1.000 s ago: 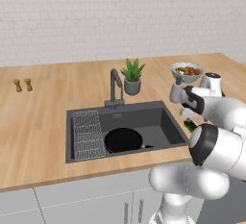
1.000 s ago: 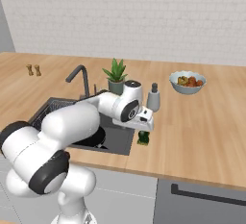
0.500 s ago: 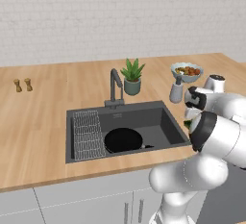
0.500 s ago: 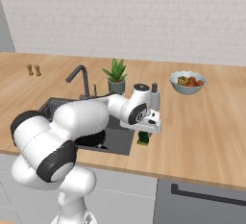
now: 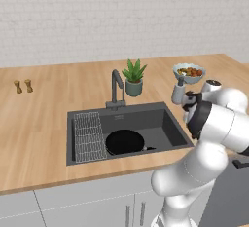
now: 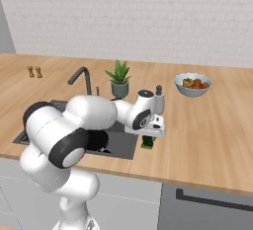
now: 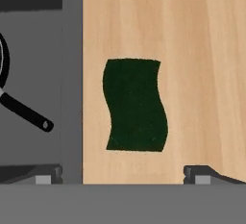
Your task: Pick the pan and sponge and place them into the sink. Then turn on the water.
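Since a second ago my arm has swung a little further over the bench's front edge, so the spread gripper (image 7: 123,182) now hangs above the sponge (image 7: 136,105), beside the sink (image 5: 160,123) where the pan (image 5: 124,141) already lies.

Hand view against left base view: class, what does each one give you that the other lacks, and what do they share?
The hand view gives the sponge from above, dark green, on the counter between the open hand tips. The left base view gives the faucet, potted plant, fruit bowl, wire rack and two small shakers. Both share the sink and the pan lying in it.
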